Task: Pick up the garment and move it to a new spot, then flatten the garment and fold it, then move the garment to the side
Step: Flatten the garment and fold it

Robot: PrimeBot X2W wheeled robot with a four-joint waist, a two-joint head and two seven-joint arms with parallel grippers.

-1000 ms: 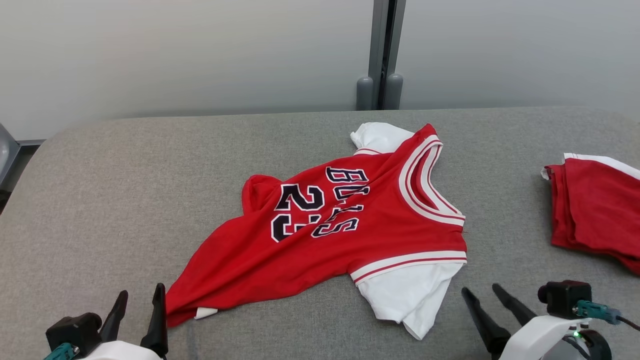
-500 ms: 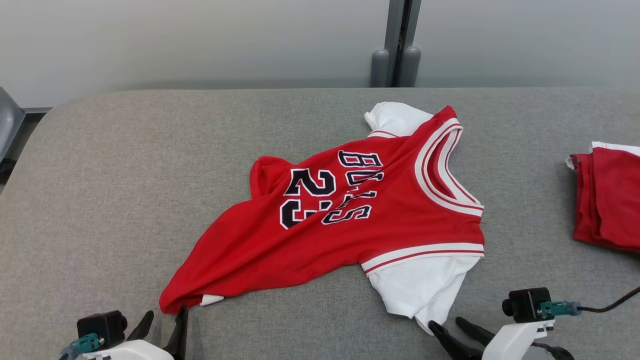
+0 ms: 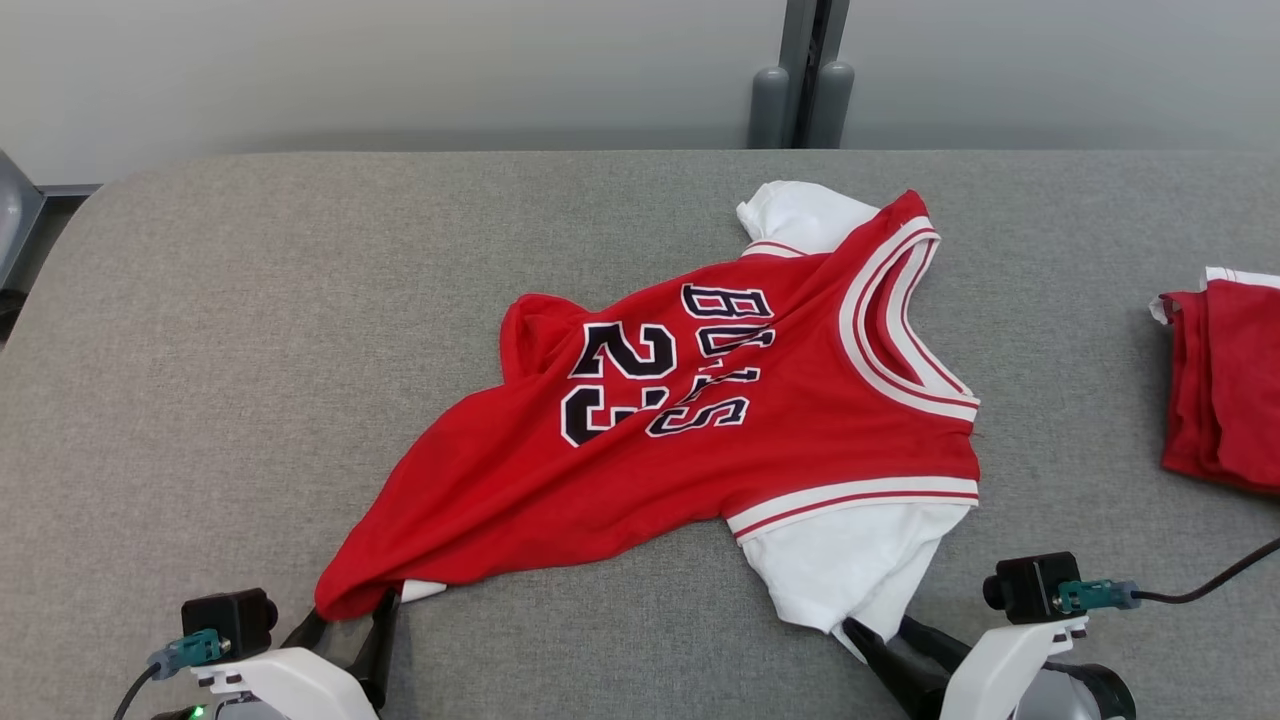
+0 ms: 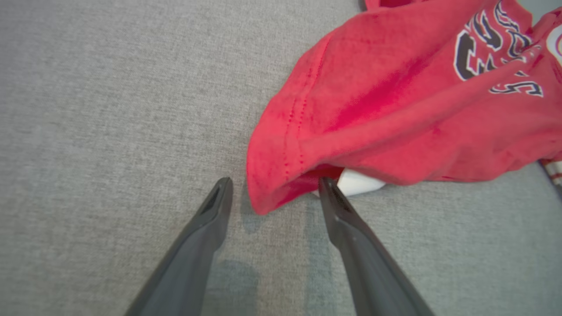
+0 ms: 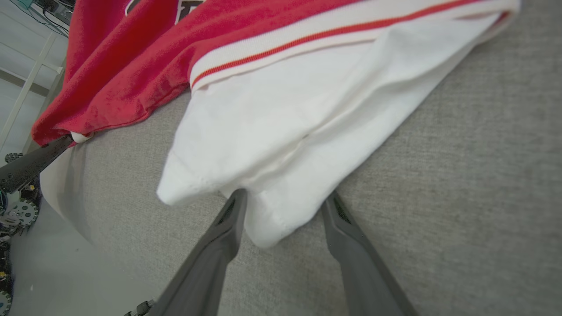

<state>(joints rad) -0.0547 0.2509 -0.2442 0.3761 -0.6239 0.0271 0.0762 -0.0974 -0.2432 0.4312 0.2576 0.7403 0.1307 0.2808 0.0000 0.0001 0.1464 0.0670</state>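
Open grey surface (image 3: 250,330) left of jersey (image 3: 700,430) — red pile (image 3: 1225,390) at right

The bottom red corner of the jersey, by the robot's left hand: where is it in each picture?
Head view: lower left, the hem corner sits between the open fingers of the left gripper.
Left wrist view: middle, the hem corner lies between the two fingertips.
Right wrist view: far left, halfway down, the hem corner is beside one of the left gripper's fingers.
Shared landmark: the small white tag poking out beside it.
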